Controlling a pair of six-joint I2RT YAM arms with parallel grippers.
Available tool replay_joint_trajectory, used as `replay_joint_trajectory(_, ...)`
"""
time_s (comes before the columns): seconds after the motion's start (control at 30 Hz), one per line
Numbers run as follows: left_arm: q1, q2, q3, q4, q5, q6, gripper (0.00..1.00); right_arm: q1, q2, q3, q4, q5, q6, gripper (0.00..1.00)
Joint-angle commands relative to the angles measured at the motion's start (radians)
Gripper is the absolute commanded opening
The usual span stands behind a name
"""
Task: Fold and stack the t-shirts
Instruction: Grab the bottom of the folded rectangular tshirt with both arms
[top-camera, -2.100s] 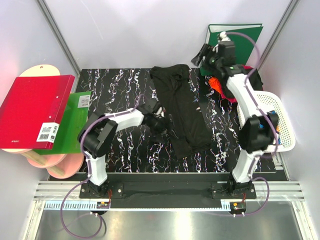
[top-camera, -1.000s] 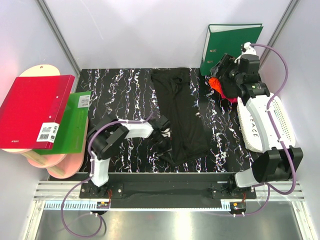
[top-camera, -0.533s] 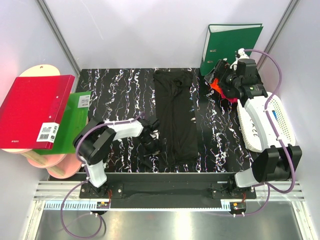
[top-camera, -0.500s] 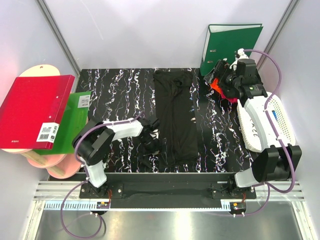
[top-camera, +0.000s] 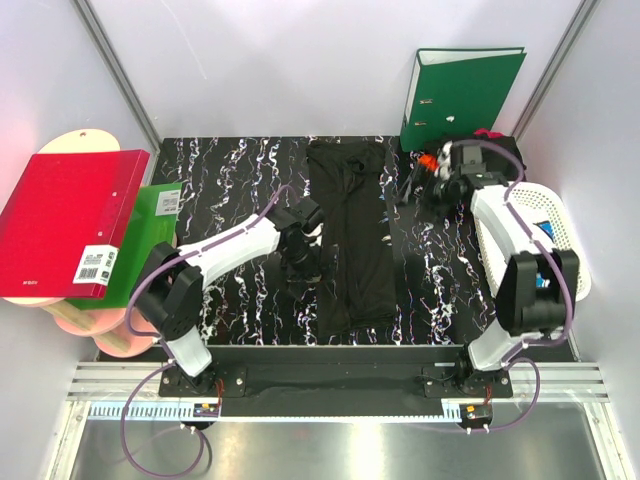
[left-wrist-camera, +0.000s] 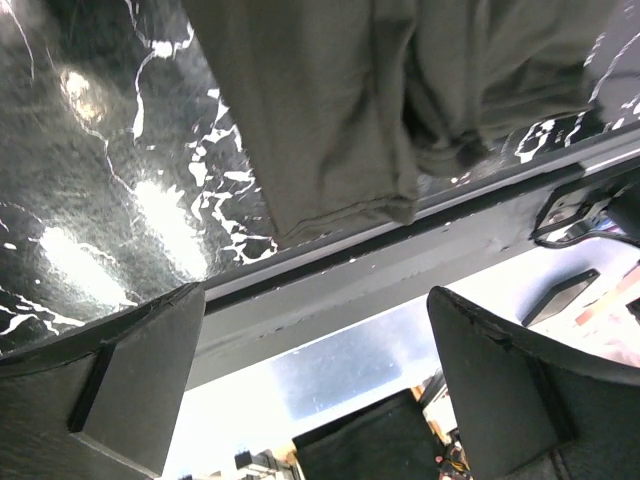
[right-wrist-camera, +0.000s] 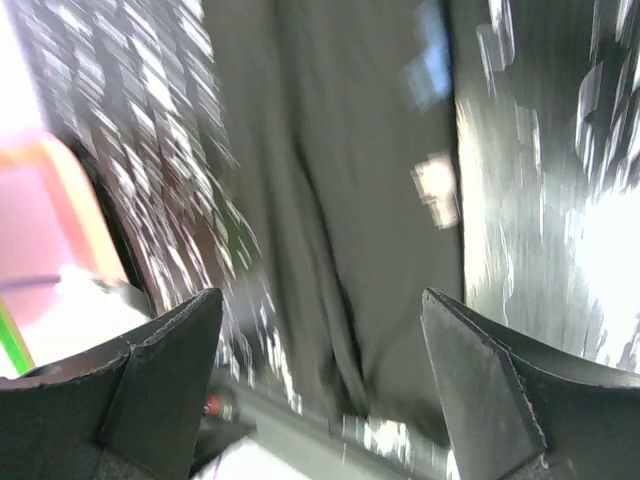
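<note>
Currently one black t-shirt (top-camera: 350, 235) is laid out at frame centre on the table (top-camera: 230, 180), folded into a long narrow strip. The cloth is soft and matte with creased edges, and the slab under it is glossy black with white veins. A scrap of a second, orange-red t-shirt (top-camera: 428, 161) shows upper right, mostly hidden. There are two arms. The left gripper (top-camera: 300, 258) is at the strip's left edge, jaws wide with nothing between them; its wrist view (left-wrist-camera: 315, 300) shows the hem (left-wrist-camera: 330, 110). The right gripper (top-camera: 418, 185) is upper right beside the orange scrap, jaws also spread and empty (right-wrist-camera: 320, 300), though that view is blurred. One white lattice basket (top-camera: 555, 225) sits at right. There are three binders: one green and upright (top-camera: 460, 85), one red (top-camera: 65, 220), and one green lying flat (top-camera: 145, 250).
</note>
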Motion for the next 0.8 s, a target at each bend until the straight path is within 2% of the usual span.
replay_joint_trajectory(0.0, 0.004, 0.023, -0.005, 0.004, -0.038, -0.02, 0.99, -0.021, 0.043, -0.092, -0.273, -0.133, 0.009, 0.88)
replay_joint_trajectory(0.07, 0.019, -0.012, -0.051, 0.065, -0.039, -0.057, 0.99, -0.043, -0.016, -0.186, -0.286, -0.148, 0.006, 0.87)
replay_joint_trajectory(0.2, 0.07, -0.121, -0.29, 0.273, 0.017, -0.224, 0.99, -0.084, -0.127, -0.315, -0.283, -0.199, 0.036, 0.87)
replay_joint_trajectory(0.3, 0.088, -0.179, -0.387, 0.384, 0.024, -0.272, 0.99, -0.084, -0.176, -0.43, -0.261, -0.24, 0.078, 0.86)
replay_joint_trajectory(0.53, 0.061, -0.245, -0.539, 0.603, 0.022, -0.415, 0.99, -0.084, -0.267, -0.713, -0.186, -0.297, 0.132, 0.84)
replay_joint_trajectory(0.77, 0.012, -0.163, -0.559, 0.703, 0.057, -0.444, 0.99, -0.084, -0.208, -0.853, -0.071, -0.305, 0.147, 0.83)
